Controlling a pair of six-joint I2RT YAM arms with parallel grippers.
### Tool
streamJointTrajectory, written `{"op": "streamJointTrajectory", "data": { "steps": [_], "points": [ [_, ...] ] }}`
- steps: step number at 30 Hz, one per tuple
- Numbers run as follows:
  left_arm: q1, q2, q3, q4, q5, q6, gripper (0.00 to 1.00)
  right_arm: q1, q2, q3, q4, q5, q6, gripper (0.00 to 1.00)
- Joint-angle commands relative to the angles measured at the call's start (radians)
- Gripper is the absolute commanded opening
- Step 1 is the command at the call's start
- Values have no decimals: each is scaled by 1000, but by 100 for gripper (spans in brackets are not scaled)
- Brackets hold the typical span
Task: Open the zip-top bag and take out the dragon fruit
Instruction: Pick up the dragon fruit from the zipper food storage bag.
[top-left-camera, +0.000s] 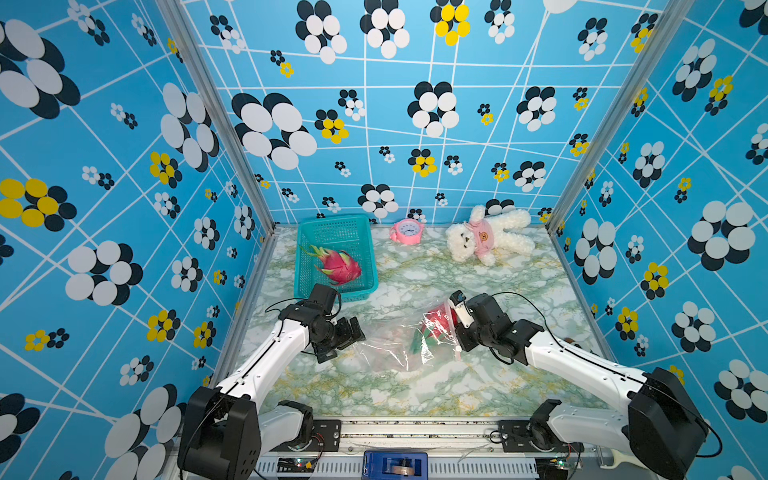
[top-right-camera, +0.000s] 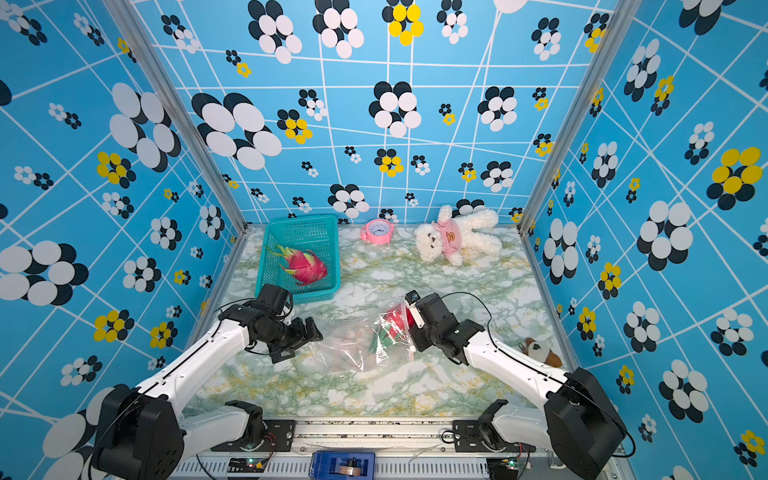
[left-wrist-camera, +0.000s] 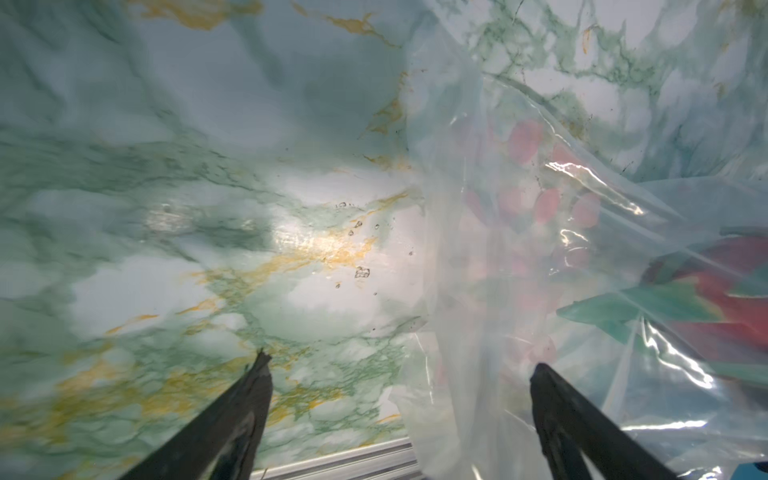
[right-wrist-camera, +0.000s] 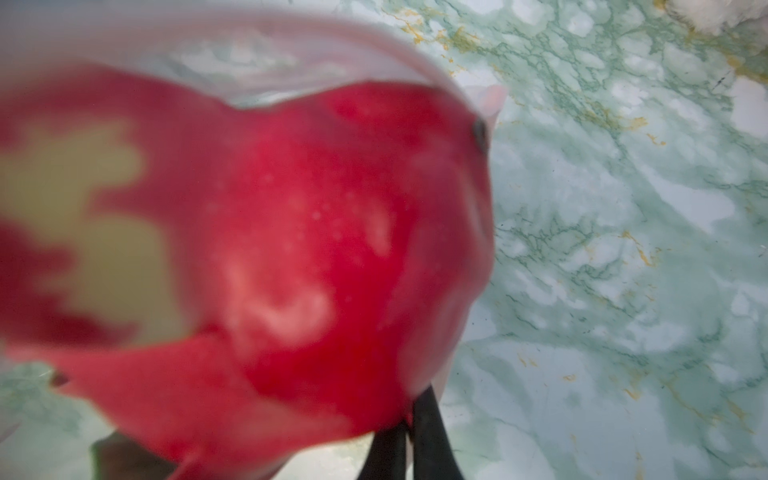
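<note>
my right fingers (right-wrist-camera: 428, 436) pinch shut on the clear crinkly zip-top bag (top-left-camera: 386, 349), mid green-marbled tabletop (top-left-camera: 415, 395), red dragon fruit (top-left-camera: 438, 318) inside; left fingers (left-wrist-camera: 232, 415) gape empty. i'd grip the opposite lip, peel slowly.

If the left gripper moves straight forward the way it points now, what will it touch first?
Probably the loose near edge of the zip-top bag: the left gripper, jaws open, points at it, low over the table. Depth is unclear, so it may graze the table first.
</note>
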Motion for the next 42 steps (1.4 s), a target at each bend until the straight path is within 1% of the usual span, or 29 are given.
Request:
{"op": "streamJointTrajectory", "data": {
  "steps": [1,3,4,5,6,7,8,9,11,13,16,18,21,25,29,32,34,36,38,39,40,41,42],
  "points": [
    [-3,37,-29,226,81,-138,96,-2,-17,6,62,-21,10,0],
    [-12,77,-26,269,74,-144,93,-2,-15,12,63,-26,10,0],
    [-17,97,-24,294,77,-146,88,-1,-13,14,65,-27,10,0],
    [-19,113,-23,316,83,-146,78,-2,-12,16,66,-28,12,0],
    [-18,129,-25,342,94,-151,61,-2,-10,20,65,-27,11,0],
    [-19,141,-27,361,104,-154,42,-2,-10,22,63,-26,12,0],
    [-16,146,-27,369,107,-154,14,-2,-13,24,61,-23,12,0],
    [-11,146,-22,352,94,-149,0,-2,-19,24,59,-17,13,0],
    [8,119,-20,303,44,-122,0,-8,-39,17,52,0,13,0],
    [54,64,-30,248,-10,-93,0,-32,-68,5,38,0,24,0],
    [159,-3,-62,202,-4,-59,0,-78,-131,-28,26,-7,42,0],
    [211,-23,-69,170,2,-27,0,-104,-173,-47,16,-4,48,0],
    [240,-17,-71,159,22,3,0,-133,-224,-60,8,7,53,0],
    [216,23,-72,197,72,7,0,-160,-253,-4,-20,33,37,0],
    [176,31,-32,178,48,16,0,-190,-233,111,-62,76,0,0],
    [172,32,-14,165,18,20,0,-237,-193,234,-125,112,-44,0],
    [170,43,-8,186,36,4,0,-268,-173,303,-141,101,-55,0],
    [150,64,11,207,49,-13,0,-281,-148,370,-148,67,-57,0],
    [101,82,46,210,30,-22,0,-281,-103,439,-156,-6,-43,0],
    [80,88,63,209,23,-27,4,-282,-79,462,-159,-52,-26,0],
    [58,93,81,207,16,-34,22,-280,-51,492,-159,-101,-6,0],
    [41,96,100,195,6,-40,34,-275,-23,513,-150,-142,16,0],
    [32,92,117,180,-3,-42,42,-269,-2,525,-132,-171,35,0]
  ]
}}
